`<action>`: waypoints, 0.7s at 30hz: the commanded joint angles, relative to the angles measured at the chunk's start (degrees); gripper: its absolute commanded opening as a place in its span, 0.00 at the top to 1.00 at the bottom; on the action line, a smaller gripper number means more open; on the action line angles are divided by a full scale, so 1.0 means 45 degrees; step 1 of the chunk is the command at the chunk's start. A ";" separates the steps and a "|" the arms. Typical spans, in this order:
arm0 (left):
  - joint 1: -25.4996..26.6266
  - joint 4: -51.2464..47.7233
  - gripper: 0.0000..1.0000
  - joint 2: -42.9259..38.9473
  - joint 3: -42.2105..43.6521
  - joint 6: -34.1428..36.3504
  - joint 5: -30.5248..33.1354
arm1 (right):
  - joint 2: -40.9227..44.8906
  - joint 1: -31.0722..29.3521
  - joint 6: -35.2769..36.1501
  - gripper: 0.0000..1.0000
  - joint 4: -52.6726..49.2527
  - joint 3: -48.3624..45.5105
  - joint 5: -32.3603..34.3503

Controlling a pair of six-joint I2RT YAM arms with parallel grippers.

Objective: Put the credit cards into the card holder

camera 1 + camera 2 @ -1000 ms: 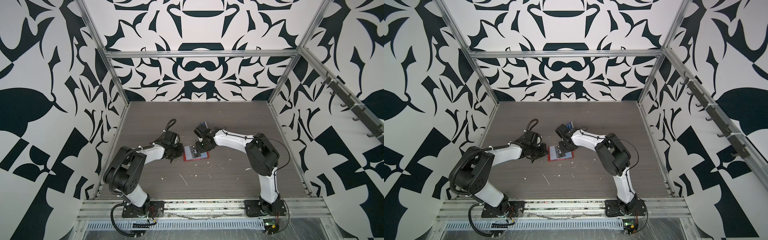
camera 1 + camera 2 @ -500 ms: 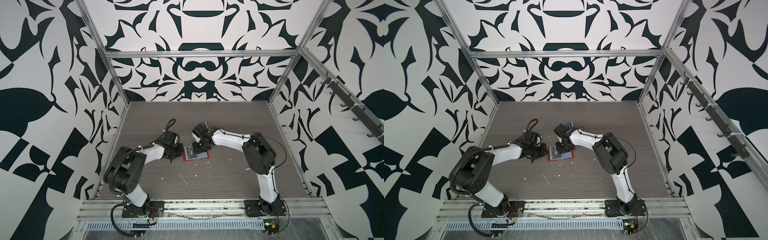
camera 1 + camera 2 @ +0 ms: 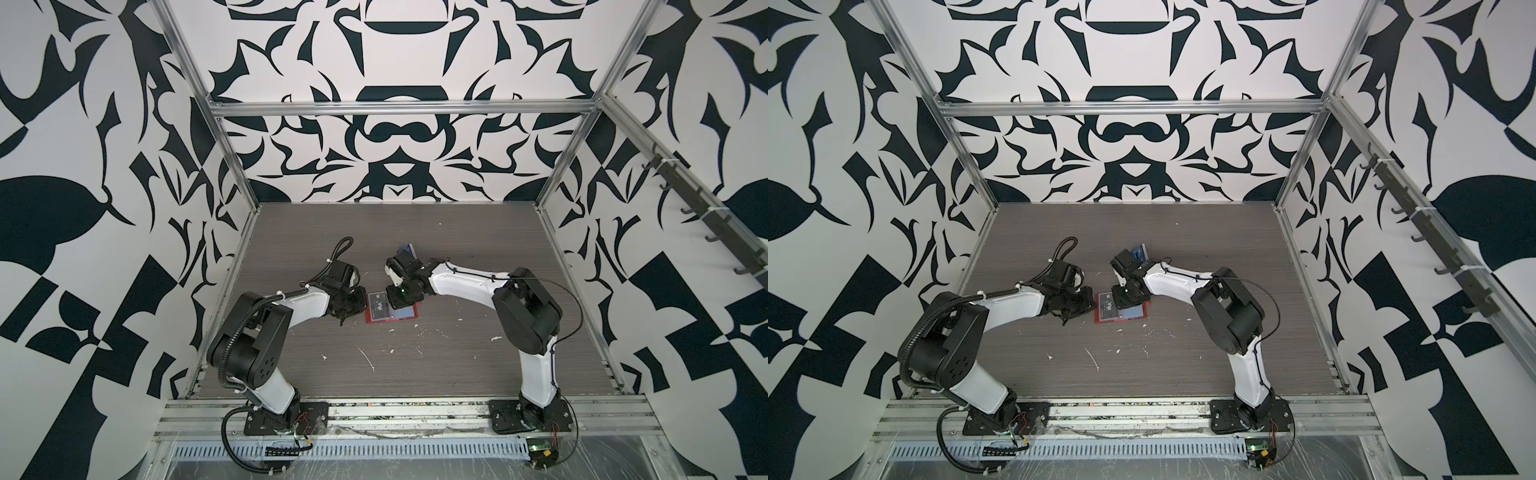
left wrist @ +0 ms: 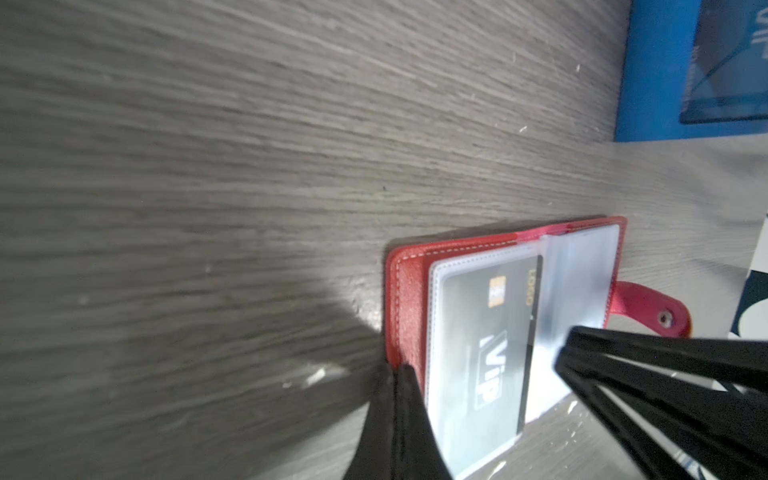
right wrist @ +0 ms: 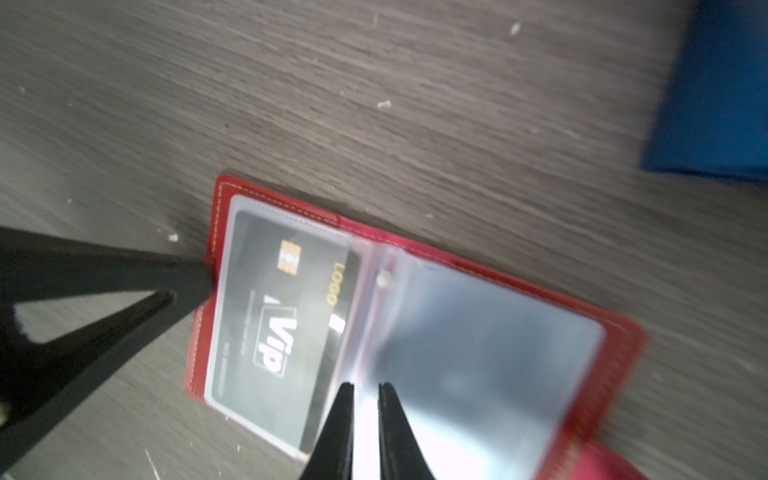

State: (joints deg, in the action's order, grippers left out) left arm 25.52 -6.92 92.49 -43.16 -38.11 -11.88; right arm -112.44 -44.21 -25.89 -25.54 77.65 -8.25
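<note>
Right wrist view: the right pincer (image 5: 365, 386) is seen with jaws narrowly parted, over a clear sleeve page (image 4: 582, 282) of the open red card holder (image 5: 201, 345). The left pincer (image 5: 203, 282) is closed, its tip set against the cover edge. A dark VIP card (image 5: 282, 328) is already sleeved. A blue card (image 4: 727, 62) is held in the blue rack (image 4: 660, 83) nearby on the desk (image 5: 415, 104). The slick page could be lost from too slight a pinch, or the holder dragged if the cover is not pinned.
</note>
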 commanded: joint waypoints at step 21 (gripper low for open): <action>0.1347 0.0342 0.61 0.1108 -0.2231 0.0610 -0.2096 | 0.0049 0.0375 -0.0143 0.88 -0.0363 -0.0902 0.1397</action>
State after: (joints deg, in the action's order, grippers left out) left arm 30.68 -7.40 94.72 -51.33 -34.28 -18.39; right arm -111.61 -42.35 -26.48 -26.55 74.39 -2.72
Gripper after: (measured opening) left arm 0.395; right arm 0.122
